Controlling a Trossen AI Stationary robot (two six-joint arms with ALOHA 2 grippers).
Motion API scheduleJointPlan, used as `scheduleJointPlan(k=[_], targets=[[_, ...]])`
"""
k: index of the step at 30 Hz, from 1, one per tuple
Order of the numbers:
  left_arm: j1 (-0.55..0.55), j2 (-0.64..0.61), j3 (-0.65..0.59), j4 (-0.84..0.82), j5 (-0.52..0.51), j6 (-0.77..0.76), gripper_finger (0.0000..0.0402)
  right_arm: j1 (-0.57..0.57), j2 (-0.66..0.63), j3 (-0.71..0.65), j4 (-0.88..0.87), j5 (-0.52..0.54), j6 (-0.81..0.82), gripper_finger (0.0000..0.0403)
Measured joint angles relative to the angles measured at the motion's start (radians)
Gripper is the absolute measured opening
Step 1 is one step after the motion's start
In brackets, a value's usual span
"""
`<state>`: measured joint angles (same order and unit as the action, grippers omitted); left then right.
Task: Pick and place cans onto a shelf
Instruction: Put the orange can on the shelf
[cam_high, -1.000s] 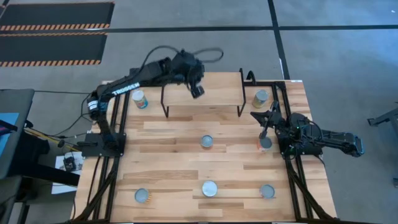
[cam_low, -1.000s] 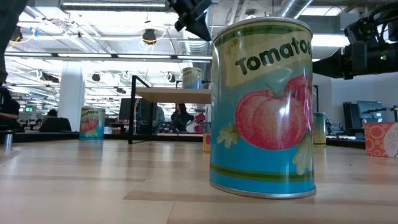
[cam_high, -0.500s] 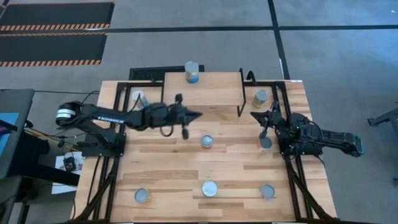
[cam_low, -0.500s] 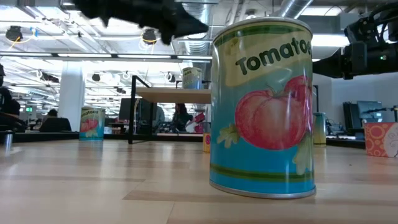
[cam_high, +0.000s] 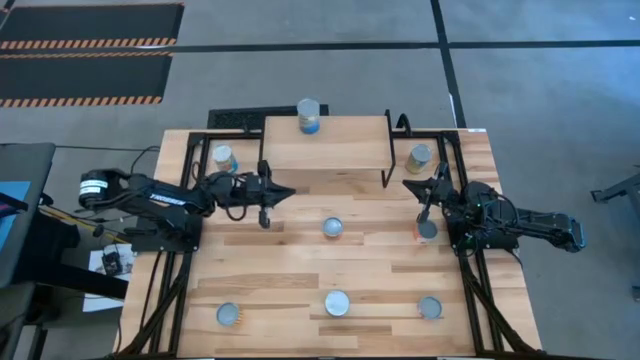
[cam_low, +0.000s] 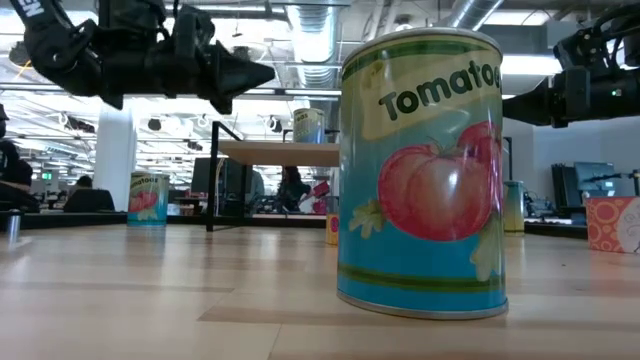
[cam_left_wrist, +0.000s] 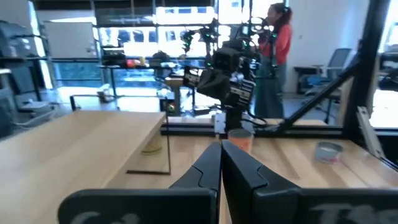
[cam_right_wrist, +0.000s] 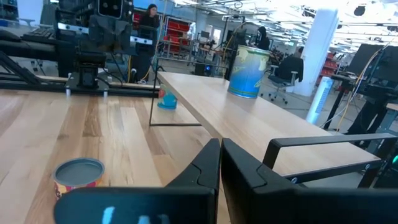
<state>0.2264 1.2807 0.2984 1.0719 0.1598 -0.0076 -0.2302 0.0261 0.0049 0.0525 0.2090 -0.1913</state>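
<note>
The shelf (cam_high: 330, 145) stands at the table's far middle, with one blue-labelled can (cam_high: 309, 115) upright on its far edge. On the table, cans stand left of the shelf (cam_high: 224, 158), right of it (cam_high: 419, 157), at the centre (cam_high: 333, 228), and three in a row near the front edge (cam_high: 337, 303). An orange-red can (cam_high: 427, 230) stands under my right arm. My left gripper (cam_high: 288, 190) is shut and empty, level, just in front of the shelf's left legs. My right gripper (cam_high: 408, 184) is shut and empty, in front of the shelf's right end.
The shelf's thin black legs (cam_high: 265, 178) stand close to my left gripper. In the low view a large blue tomato can (cam_low: 420, 170) fills the foreground. Black frame rails (cam_high: 170, 270) run along both table sides. People show in the room beyond (cam_left_wrist: 280, 37).
My left gripper has drawn back from above the shelf top, toward the table's near and left edges, coming down in front of the shelf with its arm now lying low. The blue-labelled can stands uncovered on the shelf's far edge. My right arm has kept still.
</note>
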Motion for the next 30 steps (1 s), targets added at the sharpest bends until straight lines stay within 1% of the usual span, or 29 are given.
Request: scheduleJointPlan(k=[4,7,12,14,17,19,22,25,27,30], targets=[[0.022,0.000,-0.017,0.000,0.071,-0.001,0.0000,0.000,0.000,0.000,0.002,-0.001,0.000,0.0038],[0.022,0.000,-0.038,0.031,0.091,0.007,0.0000,0.002,0.000,0.000,0.008,-0.003,0.039,0.0038],[0.029,0.001,-0.133,0.205,0.090,0.012,0.0000,0.001,0.000,0.000,0.010,-0.003,0.143,0.0038],[0.039,0.000,-0.171,0.279,0.089,0.002,0.0000,0.001,0.000,0.000,0.028,0.000,0.133,0.0038],[0.059,0.000,-0.205,0.318,0.089,-0.017,0.0000,-0.002,-0.001,0.004,0.089,-0.001,0.121,0.0038],[0.073,0.000,-0.212,0.321,0.089,-0.024,0.0000,0.005,0.002,0.021,0.058,-0.030,0.136,0.0035],[0.082,0.001,-0.219,0.304,0.089,-0.024,0.0000,0.037,0.016,0.063,0.031,-0.069,0.134,0.0013],[0.082,0.000,-0.219,0.287,0.089,-0.024,0.0000,0.084,0.060,0.109,-0.067,-0.040,0.141,0.0009],[0.082,0.000,-0.219,0.271,0.089,-0.024,0.0000,0.121,0.102,0.152,-0.113,-0.003,0.166,0.0006],[0.082,0.001,-0.219,0.261,0.087,-0.022,0.0000,0.184,0.193,0.211,-0.200,0.057,0.218,0.0005]])
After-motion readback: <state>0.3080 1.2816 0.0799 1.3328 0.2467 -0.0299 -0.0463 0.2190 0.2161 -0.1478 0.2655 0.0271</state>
